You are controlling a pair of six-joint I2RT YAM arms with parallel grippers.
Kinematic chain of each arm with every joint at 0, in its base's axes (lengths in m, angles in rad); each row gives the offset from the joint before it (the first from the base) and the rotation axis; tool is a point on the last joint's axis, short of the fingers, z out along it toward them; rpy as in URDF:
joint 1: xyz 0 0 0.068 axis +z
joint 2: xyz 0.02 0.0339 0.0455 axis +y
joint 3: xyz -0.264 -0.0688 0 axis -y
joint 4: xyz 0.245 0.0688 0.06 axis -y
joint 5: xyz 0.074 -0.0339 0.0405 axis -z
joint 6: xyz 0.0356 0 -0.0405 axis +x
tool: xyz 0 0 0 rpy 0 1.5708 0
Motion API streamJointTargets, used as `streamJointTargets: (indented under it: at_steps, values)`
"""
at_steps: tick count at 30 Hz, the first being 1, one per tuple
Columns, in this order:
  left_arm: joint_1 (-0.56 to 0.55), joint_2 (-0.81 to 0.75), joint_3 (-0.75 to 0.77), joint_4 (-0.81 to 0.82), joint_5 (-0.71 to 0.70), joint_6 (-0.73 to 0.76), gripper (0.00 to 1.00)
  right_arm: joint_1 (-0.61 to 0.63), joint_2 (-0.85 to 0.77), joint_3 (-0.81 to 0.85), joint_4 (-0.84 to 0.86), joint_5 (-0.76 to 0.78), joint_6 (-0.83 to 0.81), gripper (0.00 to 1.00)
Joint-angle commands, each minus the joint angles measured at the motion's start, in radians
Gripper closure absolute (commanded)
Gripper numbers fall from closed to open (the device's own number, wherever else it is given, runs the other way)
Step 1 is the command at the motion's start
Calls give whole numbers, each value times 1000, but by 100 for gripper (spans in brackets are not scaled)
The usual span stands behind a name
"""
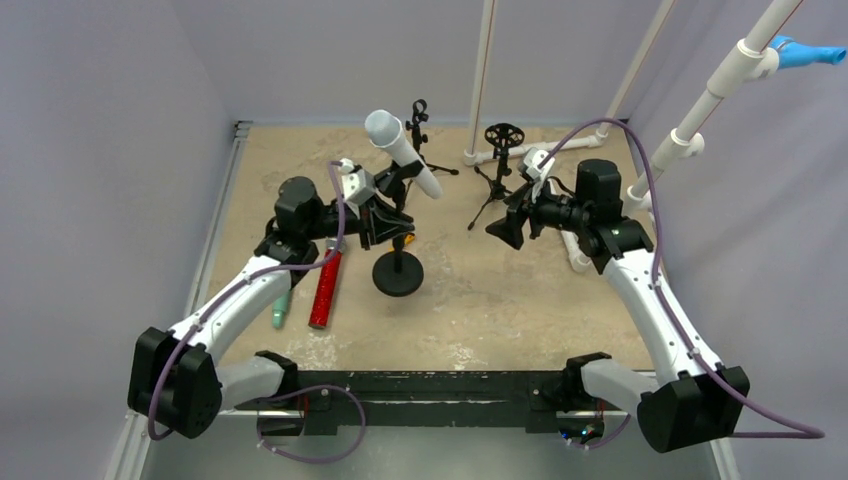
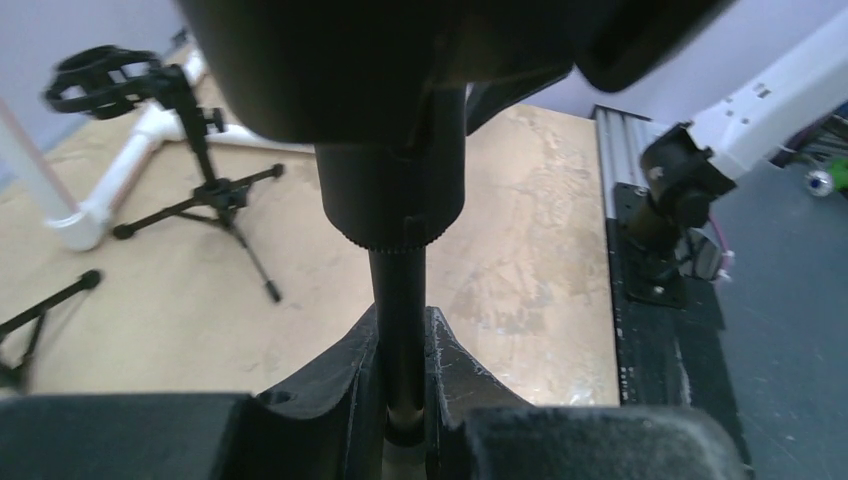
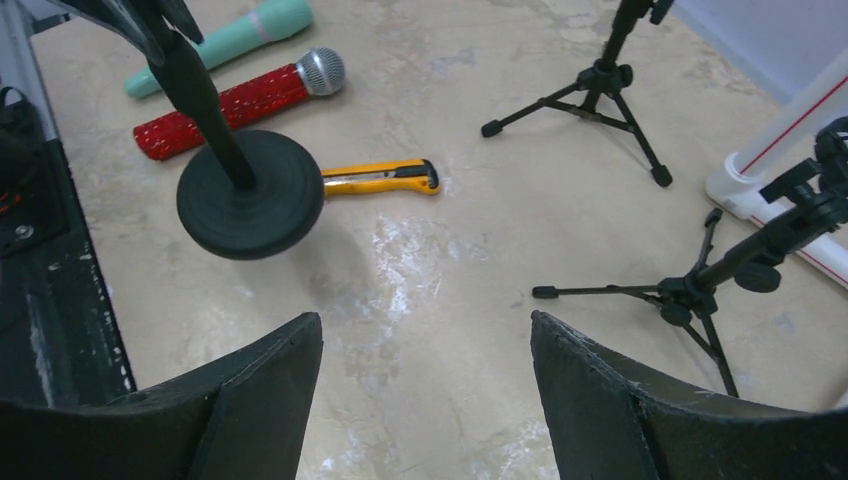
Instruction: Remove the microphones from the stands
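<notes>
At table (image 1: 480,300) centre, left gripper (image 2: 402,345) jaws clenched on the stand (image 1: 397,272) pole; microphone (image 1: 402,152) seated above, base seemingly lifted. Right gripper (image 3: 425,385) jaws released, nearby.

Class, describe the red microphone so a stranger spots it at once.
Find the round-based stand mid-table. Left of its base two microphones lie flat. The red microphone is nearer the base: glittery, silver mesh head, unlike its mint-green neighbour.

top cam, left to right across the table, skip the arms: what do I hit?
mint microphone → red microphone → round-base stand holding the white microphone → tripod stand with the ring clip. The small tripod behind and the yellow knife overlap the stand, so they are left out.
</notes>
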Motion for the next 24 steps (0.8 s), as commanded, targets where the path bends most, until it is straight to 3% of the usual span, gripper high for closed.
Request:
streamJointTargets:
  at_steps: [1,6,11,24]
  values:
    - [-109,35,49,124,-2,6,100,-2,-46,27,-70,-108,-43,26]
    - [-197,146,9,350,11,-30,100,-1,-70,48,-142,-135,-71,26]
    - [-215,303,-29,701,48,-145,100,-1,-80,98,-261,-203,-130,26]
    - [-245,390,-147,758,61,-41,100,-2,-74,136,-367,-242,-210,26]
